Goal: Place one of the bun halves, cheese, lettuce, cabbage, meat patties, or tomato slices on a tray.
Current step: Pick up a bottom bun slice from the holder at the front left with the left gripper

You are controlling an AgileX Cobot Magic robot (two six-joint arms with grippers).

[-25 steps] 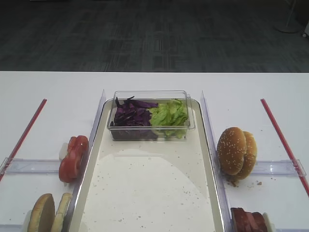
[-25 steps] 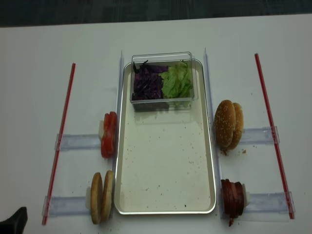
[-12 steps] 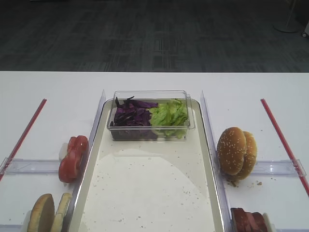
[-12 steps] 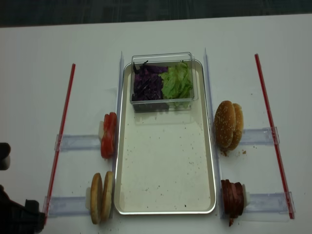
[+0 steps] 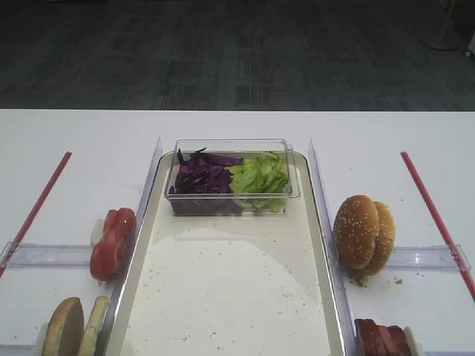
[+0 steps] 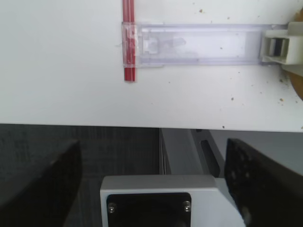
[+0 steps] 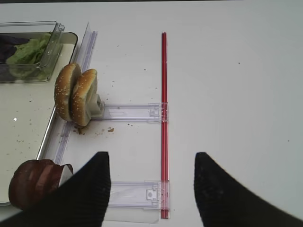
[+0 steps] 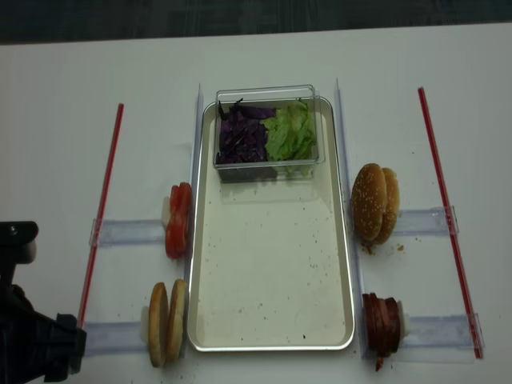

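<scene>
The long cream tray (image 8: 272, 272) lies lengthwise in the middle of the white bench (image 8: 64, 120), its floor bare except for crumb specks and a small clear tub (image 8: 268, 132) at its far end. In the tub, purple cabbage (image 8: 242, 136) fills the left half and green lettuce (image 8: 291, 134) the right. Left of the tray, red tomato slices (image 8: 178, 221) stand on edge in a clear holder, and nearer the front edge two plain bun halves (image 8: 166, 323) stand side by side, just beside the tray's rim. Right of the tray sit the sesame-seeded bun halves (image 8: 374, 203) and, nearer the front, the reddish-brown meat patties (image 8: 383, 325), both upright on their holders. A red strip (image 8: 100, 212) runs along the bench on the left and another (image 8: 444, 208) on the right. The left hand (image 6: 151, 170) hangs at the front left edge of the bench, spread wide and grasping nothing; its dark arm shows at the lower left of the overhead view. The right hand (image 7: 151, 189) is held back nearer the front than the patties, out of the overhead view, its two dark fingers (image 7: 90, 189) well apart and released.
</scene>
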